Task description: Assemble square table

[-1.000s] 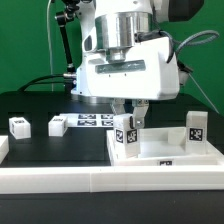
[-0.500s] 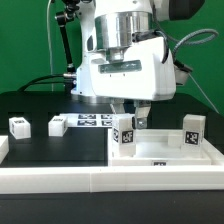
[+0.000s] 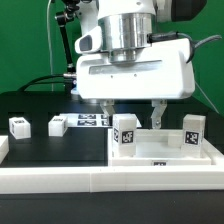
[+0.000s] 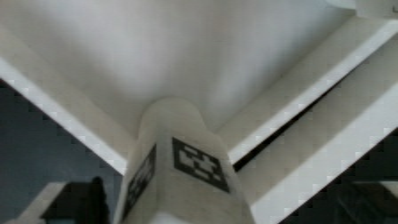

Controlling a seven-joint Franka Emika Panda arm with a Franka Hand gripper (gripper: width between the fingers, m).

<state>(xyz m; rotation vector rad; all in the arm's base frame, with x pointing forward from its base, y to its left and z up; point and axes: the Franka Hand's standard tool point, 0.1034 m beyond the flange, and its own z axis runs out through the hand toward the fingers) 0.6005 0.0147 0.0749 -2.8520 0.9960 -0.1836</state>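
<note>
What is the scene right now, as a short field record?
end effector: open, jaws straddling first leg, apparently clear of it
first leg: upright on slab
second leg: upright on slab, toward the exterior view's right
loose legs: two on table, exterior view's left
marker board: flat on table, behind loose legs

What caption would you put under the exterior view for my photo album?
The robot's open fingers hang over one upright leg on the square slab; two loose legs wait aside.
</note>
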